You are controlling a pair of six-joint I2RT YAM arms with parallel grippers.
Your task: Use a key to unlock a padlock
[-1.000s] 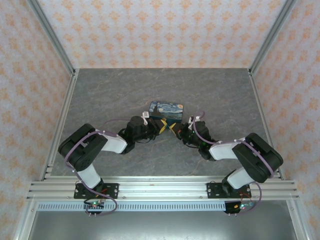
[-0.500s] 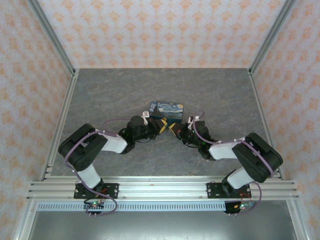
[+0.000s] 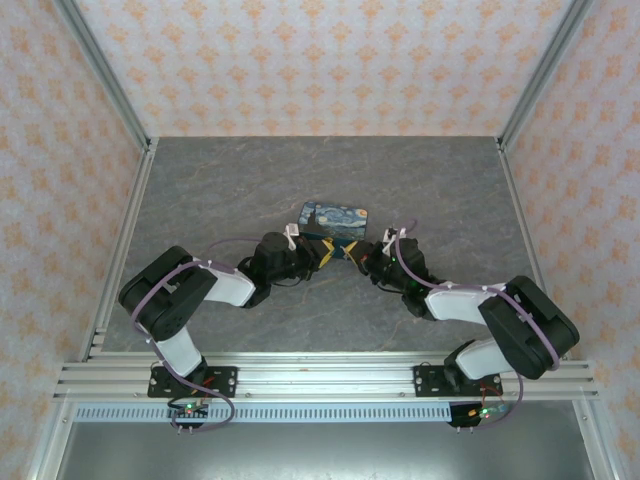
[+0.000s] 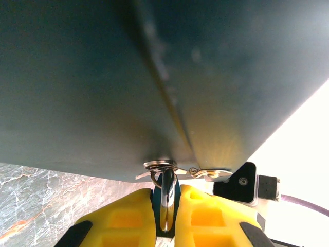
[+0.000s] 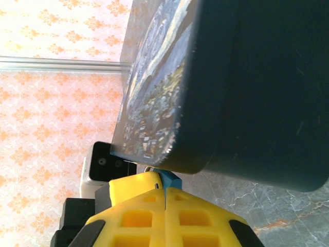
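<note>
In the left wrist view my left gripper (image 4: 165, 194) is shut on the blue padlock (image 4: 165, 206), whose silver shackle stands edge-on between the yellow fingers. A key ring (image 4: 159, 165) with loose keys (image 4: 206, 173) sits at the lock's far end, just under the dark box. My right gripper (image 5: 165, 189) is shut, its tips against the padlock's blue body (image 5: 172, 180). The key itself is hidden in the seam between those fingers. From above, the left gripper (image 3: 324, 251) and the right gripper (image 3: 352, 252) meet tip to tip at the table's middle.
A dark blue box with a starry print (image 3: 333, 221) lies just behind the meeting grippers, and its underside looms close over both wrist views. Grey marble tabletop (image 3: 250, 180) spreads around it. Aluminium frame posts (image 3: 105, 90) and patterned walls close in the sides.
The right gripper has moved up slightly, and the right forearm has swung with it. The left arm has barely moved.
</note>
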